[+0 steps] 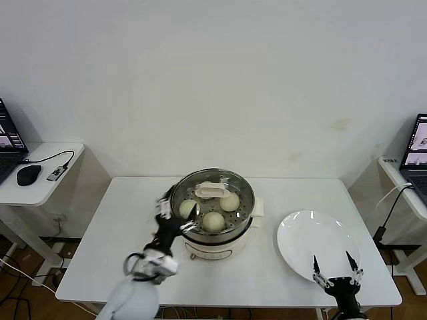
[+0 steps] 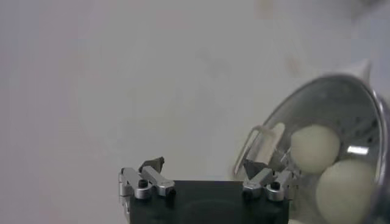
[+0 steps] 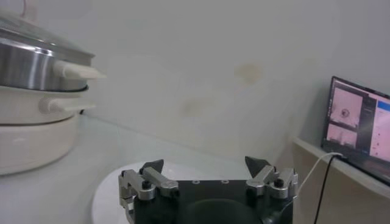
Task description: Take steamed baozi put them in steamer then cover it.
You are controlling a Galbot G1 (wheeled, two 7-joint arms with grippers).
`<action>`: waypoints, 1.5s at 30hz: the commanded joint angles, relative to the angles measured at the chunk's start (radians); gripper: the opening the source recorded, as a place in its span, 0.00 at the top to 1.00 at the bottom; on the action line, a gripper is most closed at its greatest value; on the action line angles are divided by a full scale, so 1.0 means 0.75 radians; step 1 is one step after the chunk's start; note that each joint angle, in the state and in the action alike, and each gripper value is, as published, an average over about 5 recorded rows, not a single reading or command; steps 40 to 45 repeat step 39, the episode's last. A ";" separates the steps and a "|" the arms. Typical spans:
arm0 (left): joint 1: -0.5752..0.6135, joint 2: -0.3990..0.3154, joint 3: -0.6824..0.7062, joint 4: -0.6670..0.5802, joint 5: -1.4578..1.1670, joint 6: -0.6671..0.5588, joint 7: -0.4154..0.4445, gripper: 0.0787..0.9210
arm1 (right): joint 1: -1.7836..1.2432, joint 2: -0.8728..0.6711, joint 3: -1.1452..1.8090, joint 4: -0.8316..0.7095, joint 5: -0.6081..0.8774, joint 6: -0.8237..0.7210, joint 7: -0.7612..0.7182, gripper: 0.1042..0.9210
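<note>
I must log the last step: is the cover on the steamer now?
Yes. The cover sits on the steamer, its handle above the baozi.

Lab or office: bare white wall, white table (image 1: pixel 120 220), side desks with laptops (image 1: pixel 415 150), mouse (image 1: pixel 29 175).

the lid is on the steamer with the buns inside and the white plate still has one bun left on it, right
Not quite: in the head view the white plate holds no bun. The glass lid does sit on the steamer, with the steamed buns inside.
</note>
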State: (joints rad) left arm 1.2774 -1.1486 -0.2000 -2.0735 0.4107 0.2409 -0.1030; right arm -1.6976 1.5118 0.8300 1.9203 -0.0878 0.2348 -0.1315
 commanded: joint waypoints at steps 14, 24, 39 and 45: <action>0.722 -0.134 -0.437 0.134 -0.924 -0.546 -0.045 0.12 | -0.121 -0.104 -0.199 -0.012 0.107 0.030 -0.008 0.12; 0.692 -0.160 -0.422 0.169 -0.918 -0.552 -0.019 0.12 | -0.139 -0.112 -0.250 0.015 0.145 -0.020 -0.017 0.12; 0.653 -0.161 -0.414 0.194 -0.910 -0.526 -0.005 0.12 | -0.164 -0.121 -0.239 0.069 0.186 -0.066 -0.026 0.12; 0.653 -0.161 -0.414 0.194 -0.910 -0.526 -0.005 0.12 | -0.164 -0.121 -0.239 0.069 0.186 -0.066 -0.026 0.12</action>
